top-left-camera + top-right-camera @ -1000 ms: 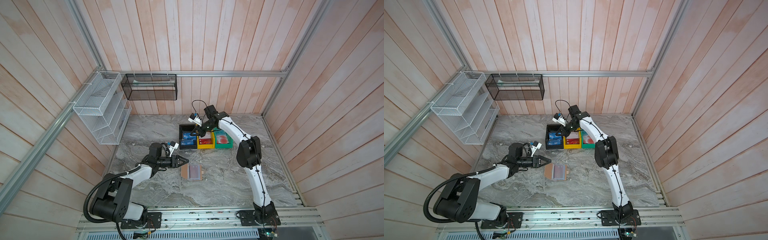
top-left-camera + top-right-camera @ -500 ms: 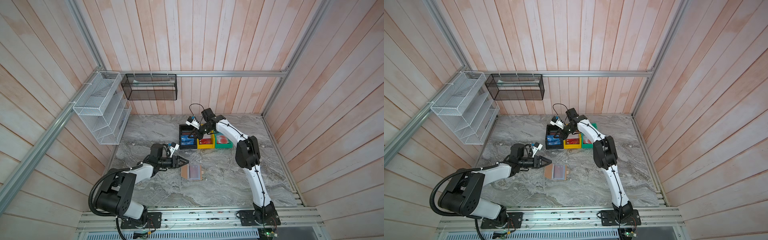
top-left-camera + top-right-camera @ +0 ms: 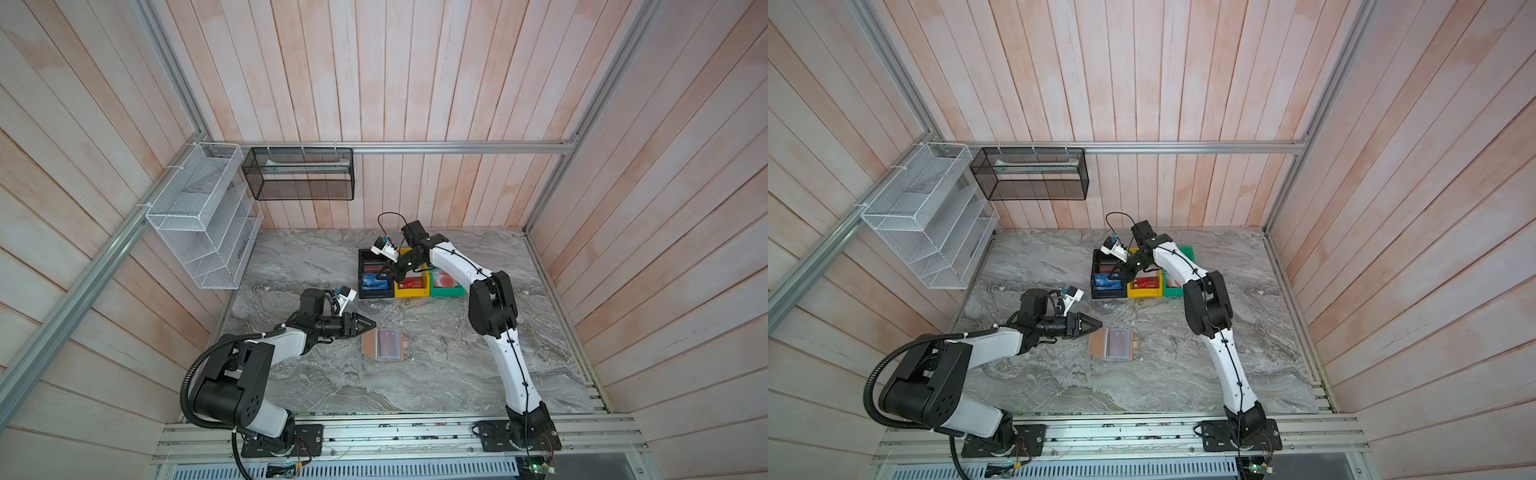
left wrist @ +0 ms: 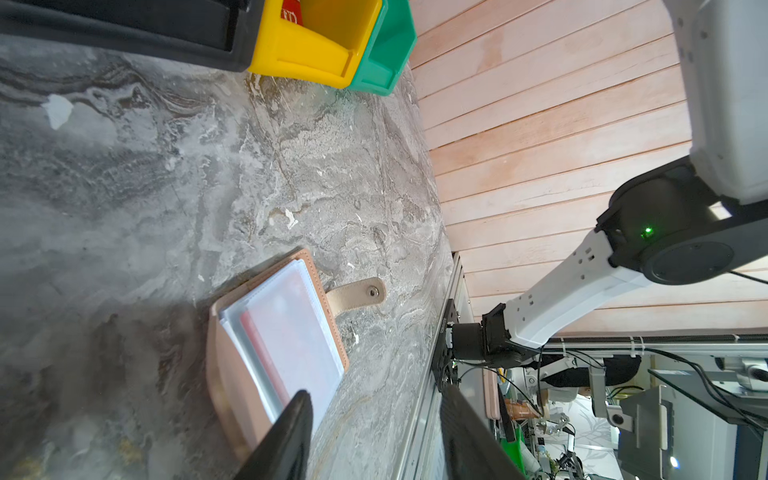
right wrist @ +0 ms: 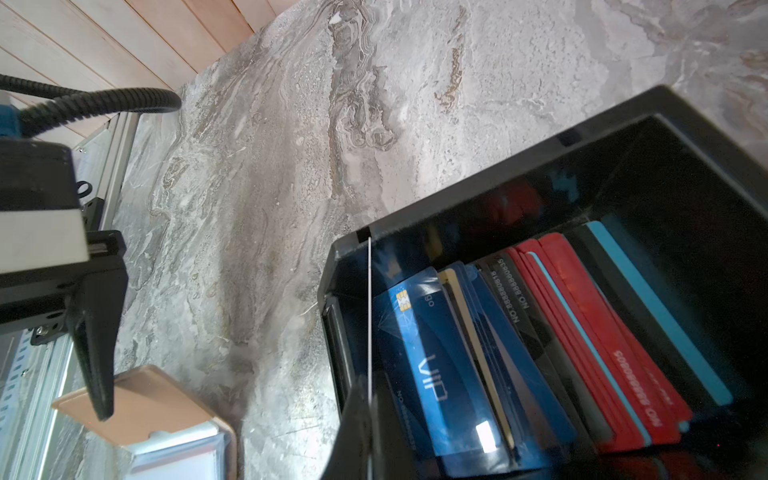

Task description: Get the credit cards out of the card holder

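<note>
1 card mid-drop. Right end effector (image 3: 381,274) is clamped shut on a thin, edge-on card (image 5: 369,316) and hangs over the black bin (image 3: 376,294) at far centre. That bin already holds a stack, incl. a blue VIP card (image 5: 432,365). Step in hand reads as the deposit.

Next move: lower into the bin, let go, go back for the next one.

Holder (image 3: 384,344) lies open on the surface (image 3: 436,374), centre, near side of the bins. 1 red card (image 4: 266,357) shows in a clear sleeve, so the job isn't finished.

Left end effector (image 3: 372,323) sits at the holder's left edge, jaws about half apart with nothing between them. 1 finger overlaps the tan cover; can't tell if it presses. Likely there to pin the holder for the next pull.

Vs 1 s ago: right end effector has come down slightly, already above the black bin then. Left end effector and holder are in the same spot.
</note>
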`<state>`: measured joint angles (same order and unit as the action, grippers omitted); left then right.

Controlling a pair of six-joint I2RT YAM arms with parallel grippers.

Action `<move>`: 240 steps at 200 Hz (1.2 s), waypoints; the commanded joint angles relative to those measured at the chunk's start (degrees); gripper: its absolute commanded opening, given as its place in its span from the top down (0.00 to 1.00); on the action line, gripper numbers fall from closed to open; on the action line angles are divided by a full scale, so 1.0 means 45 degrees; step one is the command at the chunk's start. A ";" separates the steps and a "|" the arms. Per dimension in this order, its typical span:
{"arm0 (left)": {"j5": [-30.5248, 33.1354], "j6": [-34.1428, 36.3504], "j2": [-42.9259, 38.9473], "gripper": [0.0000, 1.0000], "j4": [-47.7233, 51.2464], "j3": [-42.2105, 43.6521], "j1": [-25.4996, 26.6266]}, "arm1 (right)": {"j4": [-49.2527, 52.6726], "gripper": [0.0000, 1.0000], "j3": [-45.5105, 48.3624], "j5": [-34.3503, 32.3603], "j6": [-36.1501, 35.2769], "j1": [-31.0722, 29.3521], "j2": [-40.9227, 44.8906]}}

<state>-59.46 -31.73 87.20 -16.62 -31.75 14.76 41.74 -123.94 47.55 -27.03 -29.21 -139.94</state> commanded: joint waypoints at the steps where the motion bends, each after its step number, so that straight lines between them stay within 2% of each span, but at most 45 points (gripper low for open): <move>1: -0.0146 0.0194 0.0154 0.48 -0.0457 0.0151 -0.0097 | -0.0136 1.00 -0.0211 -0.0111 -0.0076 -0.0067 -0.0386; 97: -0.0260 0.0214 0.0162 0.48 -0.0378 0.0178 -0.0339 | -0.0003 1.00 -0.0290 -0.0552 0.0019 -0.0108 -0.0499; 240: -0.0323 0.0301 -0.0022 0.49 -0.0162 0.0102 -0.0409 | 0.0156 0.88 -0.0529 -0.0999 0.0007 -0.0320 -0.0602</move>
<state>-59.75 -31.70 87.24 -17.34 -31.68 13.39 41.58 -124.31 43.77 -27.00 -30.06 -140.49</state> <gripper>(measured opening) 0.514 0.118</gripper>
